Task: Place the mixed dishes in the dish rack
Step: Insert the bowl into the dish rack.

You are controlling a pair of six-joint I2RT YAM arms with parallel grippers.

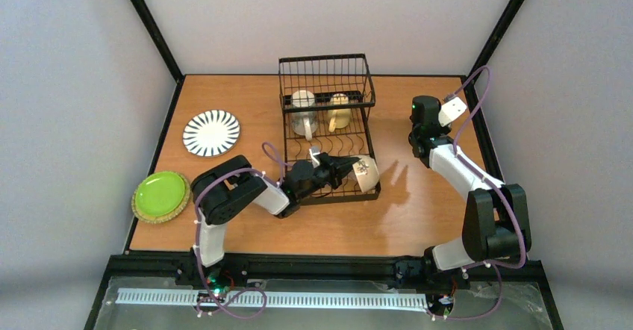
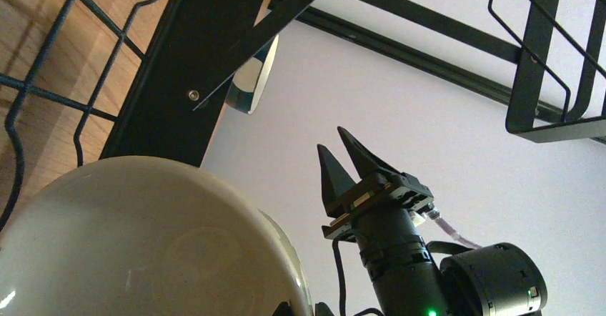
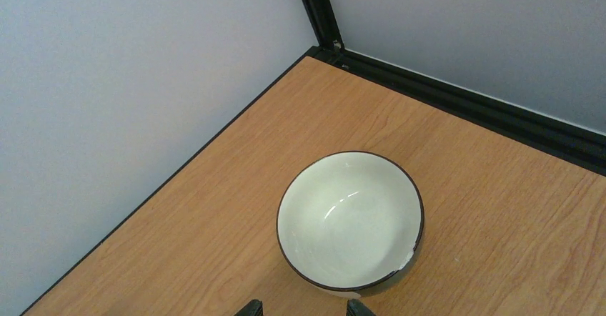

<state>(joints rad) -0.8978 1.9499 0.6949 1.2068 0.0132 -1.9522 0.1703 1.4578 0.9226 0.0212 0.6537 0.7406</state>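
The black wire dish rack [image 1: 328, 132] stands mid-table, with a cream mug [image 1: 303, 113] and a yellow mug [image 1: 340, 111] in it. My left gripper [image 1: 345, 170] is shut on the rim of a cream bowl [image 1: 366, 172] and holds it tilted at the rack's near right end. The bowl fills the lower left of the left wrist view [image 2: 143, 237]. My right gripper [image 3: 304, 309] is open just short of a white bowl with a dark rim [image 3: 350, 216] on the table by the far right corner. A striped plate [image 1: 211, 132] lies at the left. A lime-green plate [image 1: 160, 194] lies on a tan plate [image 1: 180, 209].
The cage's black frame posts and grey walls close in the table on three sides. Bare wood lies between the rack and the right arm [image 1: 489, 218]. The rack's wires [image 2: 543, 58] pass close below the left wrist camera.
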